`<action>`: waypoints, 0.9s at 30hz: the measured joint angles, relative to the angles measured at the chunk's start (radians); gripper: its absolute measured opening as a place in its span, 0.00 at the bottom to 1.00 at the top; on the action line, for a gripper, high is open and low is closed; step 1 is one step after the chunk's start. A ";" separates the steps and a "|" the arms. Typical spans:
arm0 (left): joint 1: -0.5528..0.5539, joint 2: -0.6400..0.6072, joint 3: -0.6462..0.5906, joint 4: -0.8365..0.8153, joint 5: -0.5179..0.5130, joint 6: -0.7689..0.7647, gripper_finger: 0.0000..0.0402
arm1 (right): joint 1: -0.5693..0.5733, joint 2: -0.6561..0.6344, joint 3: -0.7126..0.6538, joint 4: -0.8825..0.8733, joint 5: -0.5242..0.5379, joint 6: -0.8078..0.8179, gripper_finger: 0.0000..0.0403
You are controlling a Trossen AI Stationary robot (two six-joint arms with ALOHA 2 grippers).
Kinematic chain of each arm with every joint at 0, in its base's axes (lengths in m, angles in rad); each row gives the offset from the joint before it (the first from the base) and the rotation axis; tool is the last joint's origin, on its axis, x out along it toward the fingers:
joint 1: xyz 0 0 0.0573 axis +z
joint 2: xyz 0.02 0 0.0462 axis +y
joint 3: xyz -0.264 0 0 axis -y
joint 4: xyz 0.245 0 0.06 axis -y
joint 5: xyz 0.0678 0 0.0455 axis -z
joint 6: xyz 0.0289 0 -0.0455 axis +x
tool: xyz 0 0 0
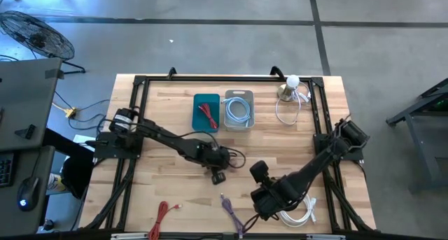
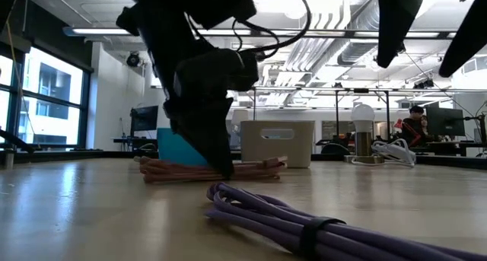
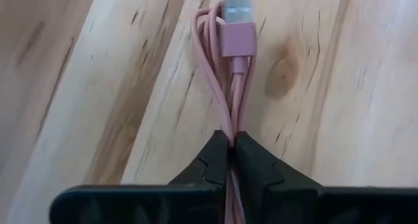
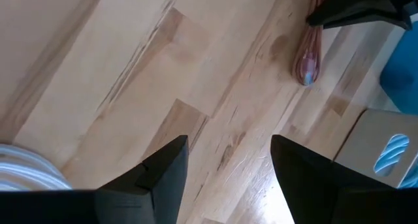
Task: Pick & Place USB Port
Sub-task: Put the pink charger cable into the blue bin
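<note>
L tool mid-table on cable | bins behind | R tool front-right

left arm stretched toward mid-tabletop, left gripper lowered, fingers pinched together, right arm folded toward the near edge, right gripper with fingers spread apart

An open-plan office or lab: exposed ceiling ducts, tall windows, monitors with a person seated beyond the desk, concrete floor, floor fan.
</note>
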 joint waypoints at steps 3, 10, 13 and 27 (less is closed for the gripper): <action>-0.005 0.003 0.076 -0.084 -0.045 0.063 0.01 | 0.010 0.000 0.000 -0.005 0.021 0.009 0.52; -0.024 0.006 0.362 -0.431 -0.250 0.204 0.01 | 0.045 0.000 0.000 -0.066 0.121 0.076 0.52; -0.029 0.007 0.487 -0.583 -0.303 0.262 0.00 | 0.060 -0.002 0.000 -0.077 0.149 0.111 0.52; -0.004 -0.111 0.828 -1.100 -0.594 0.439 0.00 | 0.115 -0.089 0.000 -0.097 0.288 0.314 0.52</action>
